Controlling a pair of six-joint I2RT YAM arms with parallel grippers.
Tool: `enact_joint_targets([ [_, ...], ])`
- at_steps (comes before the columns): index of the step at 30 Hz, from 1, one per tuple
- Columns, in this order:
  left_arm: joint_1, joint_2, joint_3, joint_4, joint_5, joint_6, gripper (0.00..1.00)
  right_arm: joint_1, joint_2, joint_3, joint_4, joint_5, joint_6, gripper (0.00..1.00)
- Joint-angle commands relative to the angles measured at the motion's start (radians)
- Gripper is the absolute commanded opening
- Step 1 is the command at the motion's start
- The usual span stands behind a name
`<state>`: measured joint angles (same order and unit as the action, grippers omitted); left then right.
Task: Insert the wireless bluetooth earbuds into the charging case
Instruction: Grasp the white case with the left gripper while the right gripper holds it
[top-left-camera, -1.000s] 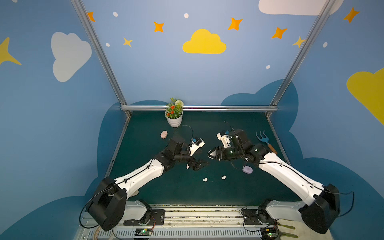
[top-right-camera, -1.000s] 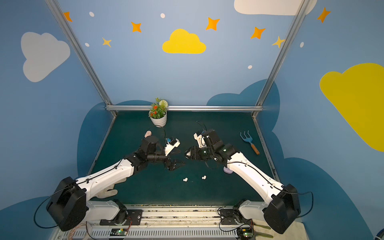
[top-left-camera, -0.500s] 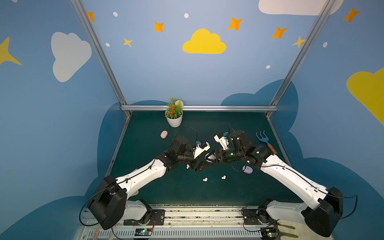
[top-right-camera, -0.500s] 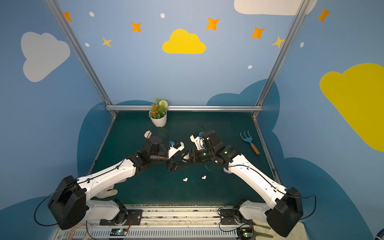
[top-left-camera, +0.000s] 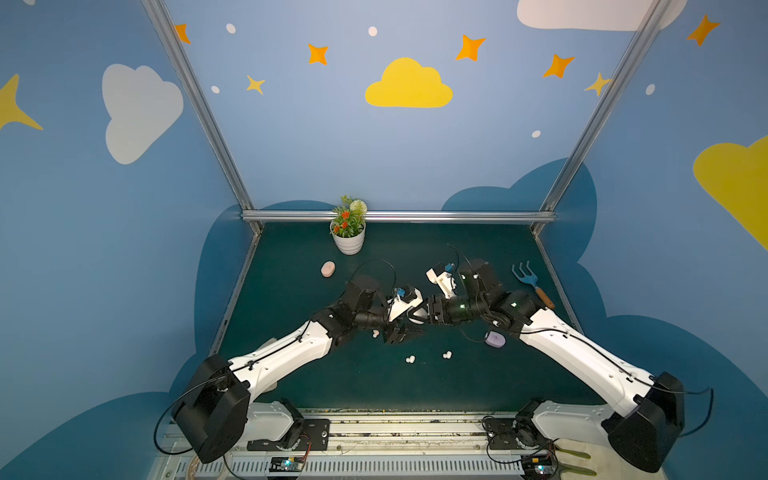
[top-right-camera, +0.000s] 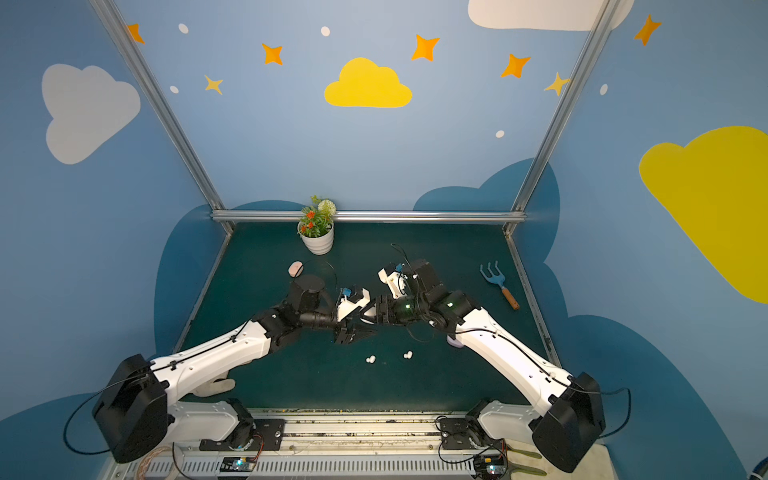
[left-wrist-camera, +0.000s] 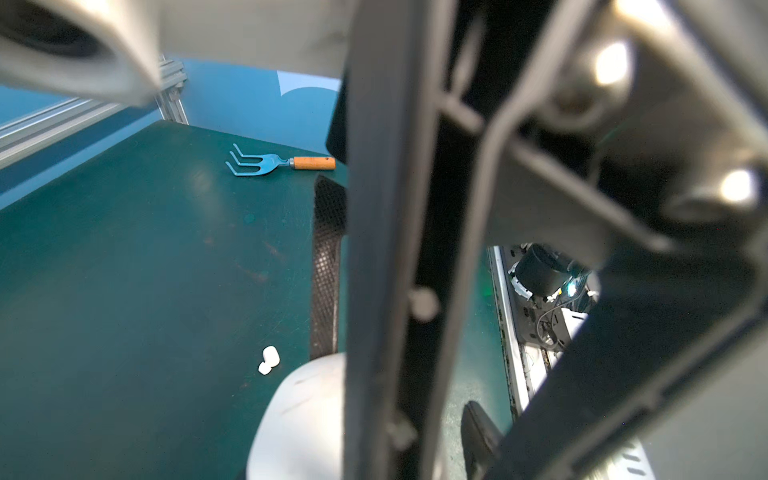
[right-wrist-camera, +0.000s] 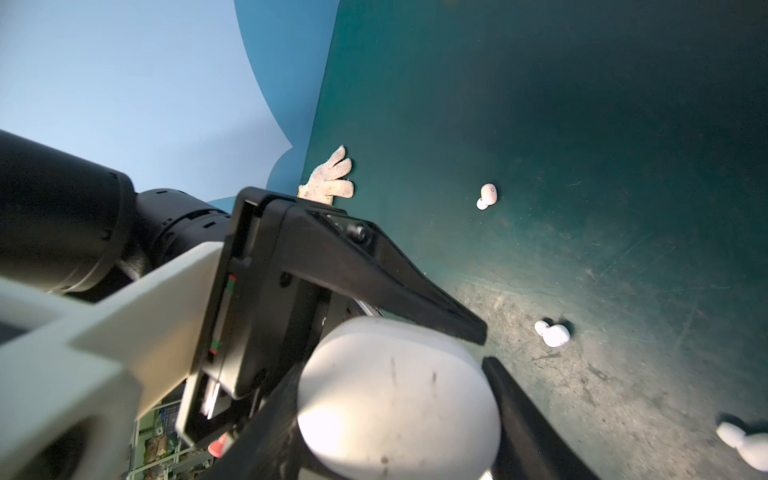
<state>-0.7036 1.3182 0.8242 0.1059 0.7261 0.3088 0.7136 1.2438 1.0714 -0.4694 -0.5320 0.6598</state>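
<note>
Left end effector (top-left-camera: 413, 328) narrower, at white case (right-wrist-camera: 399, 399)

The bench (top-left-camera: 478, 390) is dark teal. The walls (top-left-camera: 311, 158) are sky blue with yellow and white clouds (top-left-camera: 408, 85) and orange stars (top-left-camera: 470, 47). One white case (right-wrist-camera: 399, 395) has grey smudges; there is also a pink case (top-left-camera: 328, 269) and a lilac case (top-left-camera: 494, 339). The earbuds (top-left-camera: 410, 359) are whitish. The rake (top-left-camera: 524, 275) is blue with an orange-brown handle. The pot (top-left-camera: 349, 243) is white, its flowers (top-left-camera: 344, 216) red-orange. The glove (right-wrist-camera: 330, 178) is cream.

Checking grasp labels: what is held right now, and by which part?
The right gripper holds the white charging case by opposite sides. Whether the left gripper, beside it, grips too cannot be told.
</note>
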Motion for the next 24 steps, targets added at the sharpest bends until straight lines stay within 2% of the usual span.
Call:
enact_joint_targets([
  [1,-0.012,-0.033,-0.005,-0.016,0.017,0.03,0.58,-0.008,-0.001,-0.004,0.035,-0.01,0.019,0.59],
  [5,-0.013,-0.046,-0.011,0.003,0.018,0.023,0.58,-0.01,0.008,0.002,0.031,-0.026,0.018,0.59],
  [24,-0.013,-0.051,-0.011,0.005,0.032,0.014,0.41,-0.01,0.029,0.004,0.032,-0.043,0.024,0.59],
])
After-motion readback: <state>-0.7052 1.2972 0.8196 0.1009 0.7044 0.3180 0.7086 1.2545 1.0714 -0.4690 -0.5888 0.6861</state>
